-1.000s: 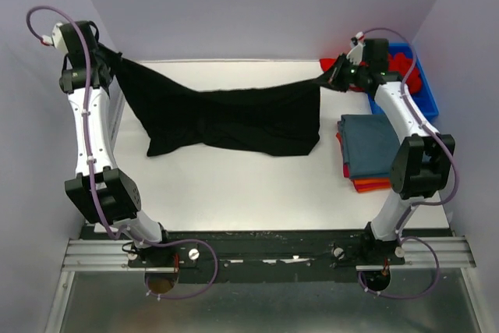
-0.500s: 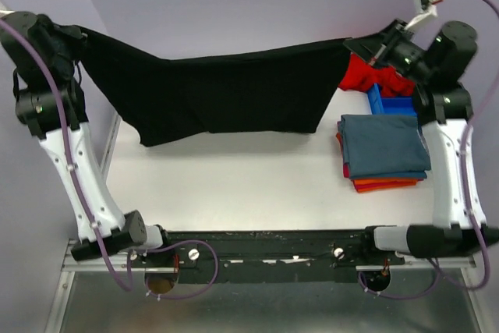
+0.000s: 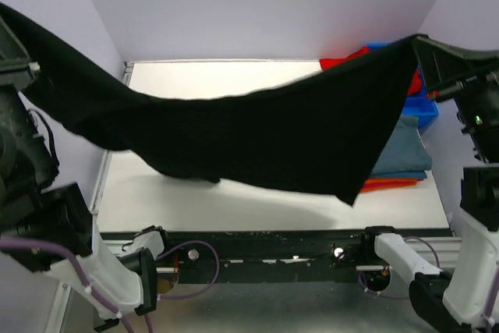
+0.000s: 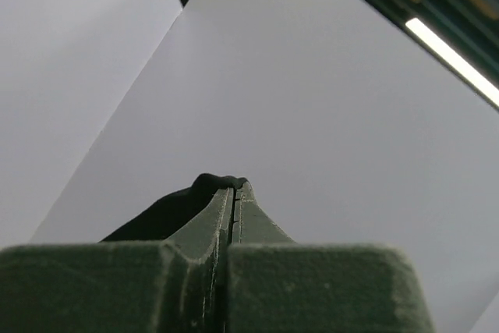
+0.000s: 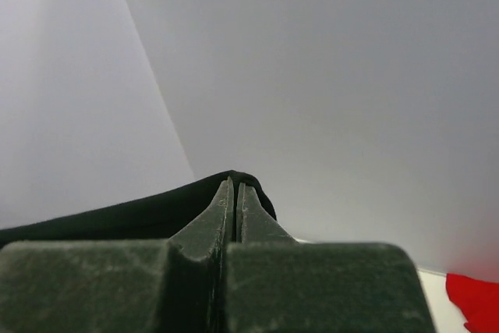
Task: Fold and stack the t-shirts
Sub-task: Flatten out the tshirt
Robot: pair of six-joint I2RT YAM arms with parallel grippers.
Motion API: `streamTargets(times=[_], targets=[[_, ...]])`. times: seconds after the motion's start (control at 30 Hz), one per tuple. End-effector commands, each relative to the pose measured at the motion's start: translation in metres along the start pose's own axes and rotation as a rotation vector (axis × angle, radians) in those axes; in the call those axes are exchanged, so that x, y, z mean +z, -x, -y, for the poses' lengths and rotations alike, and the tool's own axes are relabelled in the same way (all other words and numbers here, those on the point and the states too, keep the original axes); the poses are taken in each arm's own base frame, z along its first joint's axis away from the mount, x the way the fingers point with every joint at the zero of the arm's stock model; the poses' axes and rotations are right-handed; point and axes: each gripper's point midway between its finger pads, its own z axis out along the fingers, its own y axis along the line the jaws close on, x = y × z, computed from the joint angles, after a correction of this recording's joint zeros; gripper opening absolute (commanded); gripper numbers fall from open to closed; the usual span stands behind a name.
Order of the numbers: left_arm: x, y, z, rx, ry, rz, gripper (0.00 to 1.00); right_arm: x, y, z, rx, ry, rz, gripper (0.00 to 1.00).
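A black t-shirt (image 3: 257, 138) hangs spread wide between both grippers, high above the white table (image 3: 257, 204). My left gripper (image 4: 235, 186) is shut on one corner of the black cloth (image 4: 168, 212); in the top view its fingers are out of frame at the far left. At the upper right, my right gripper (image 3: 419, 40) is shut on the other corner, and the cloth (image 5: 117, 216) wraps over its tips (image 5: 236, 183). A folded slate-blue t-shirt (image 3: 405, 150) lies on an orange one (image 3: 390, 185) at the right. A red t-shirt (image 3: 343, 60) sits at the back right.
A blue plastic bin (image 3: 425, 107) stands at the back right beside the red cloth (image 5: 475, 302). Pale walls close in the table on the left, back and right. The hanging shirt hides much of the table's middle from above.
Both arms have risen steeply and lifted the black t-shirt off the table. It now hangs stretched much closer to the top camera.
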Motion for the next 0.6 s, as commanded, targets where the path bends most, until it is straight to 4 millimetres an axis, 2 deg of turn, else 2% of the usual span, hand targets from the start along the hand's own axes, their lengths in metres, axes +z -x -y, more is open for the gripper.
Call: streamTargets(times=[0.0, 0.07, 0.13, 0.2, 0.27, 0.3, 0.33, 0.37, 0.4, 0.47, 0.53, 0.57], targets=[[0.079, -0.129, -0.097, -0.055, 0.180, -0.260, 0.00, 0.057, -0.096, 0.094, 0.112, -0.225, -0.256, 0.01], [0.095, -0.177, -0.126, -0.086, 0.212, -0.360, 0.00, 0.078, -0.137, 0.118, 0.181, -0.249, -0.355, 0.01], [0.107, -0.219, -0.155, -0.102, 0.244, -0.443, 0.00, 0.099, -0.174, 0.134, 0.261, -0.236, -0.444, 0.01], [0.118, -0.250, -0.174, -0.120, 0.248, -0.490, 0.00, 0.122, -0.210, 0.146, 0.344, -0.191, -0.522, 0.01], [0.131, -0.266, -0.178, -0.147, 0.219, -0.505, 0.00, 0.144, -0.226, 0.145, 0.415, -0.110, -0.567, 0.01], [0.140, -0.270, -0.175, -0.158, 0.192, -0.505, 0.00, 0.155, -0.222, 0.143, 0.444, -0.079, -0.562, 0.01], [0.149, -0.266, -0.166, -0.160, 0.158, -0.492, 0.00, 0.165, -0.223, 0.144, 0.465, -0.057, -0.562, 0.01], [0.157, -0.259, -0.155, -0.160, 0.110, -0.479, 0.00, 0.176, -0.215, 0.142, 0.473, -0.031, -0.542, 0.01], [0.162, -0.243, -0.133, -0.148, 0.035, -0.442, 0.00, 0.183, -0.206, 0.153, 0.481, -0.037, -0.515, 0.01], [0.162, -0.202, -0.088, -0.098, -0.107, -0.311, 0.00, 0.192, -0.176, 0.157, 0.464, -0.017, -0.441, 0.01], [0.155, -0.173, -0.067, -0.066, -0.154, -0.203, 0.00, 0.196, -0.151, 0.160, 0.441, 0.001, -0.362, 0.01], [0.154, -0.166, -0.065, -0.063, -0.155, -0.179, 0.00, 0.196, -0.143, 0.164, 0.437, -0.003, -0.332, 0.01]])
